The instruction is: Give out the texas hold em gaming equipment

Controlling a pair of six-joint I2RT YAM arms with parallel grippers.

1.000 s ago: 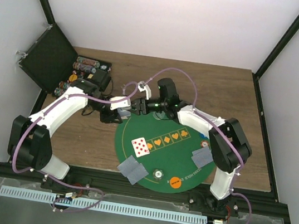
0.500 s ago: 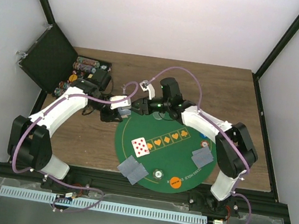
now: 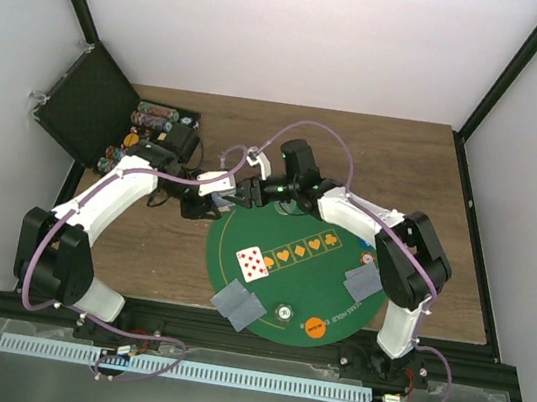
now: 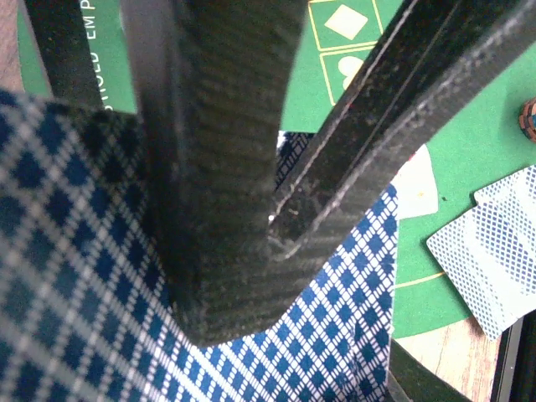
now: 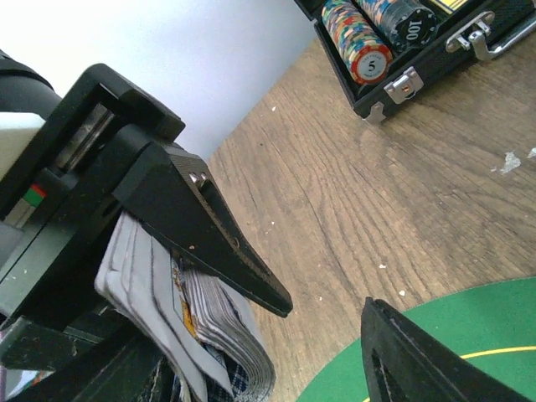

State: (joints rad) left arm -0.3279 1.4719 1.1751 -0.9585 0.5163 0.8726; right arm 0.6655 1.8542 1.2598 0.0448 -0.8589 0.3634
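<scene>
while the left end effector (image 3: 206, 202) clamps a deck of cards (image 5: 222, 327) at the far edge of the green poker mat (image 3: 302, 282), the right end effector (image 3: 240, 195) gapes beside it.

I see the wooden table (image 3: 376, 157) carrying a round green poker mat (image 3: 302, 279) at centre frame and an open black chip case (image 3: 85, 111) at upper left.
</scene>
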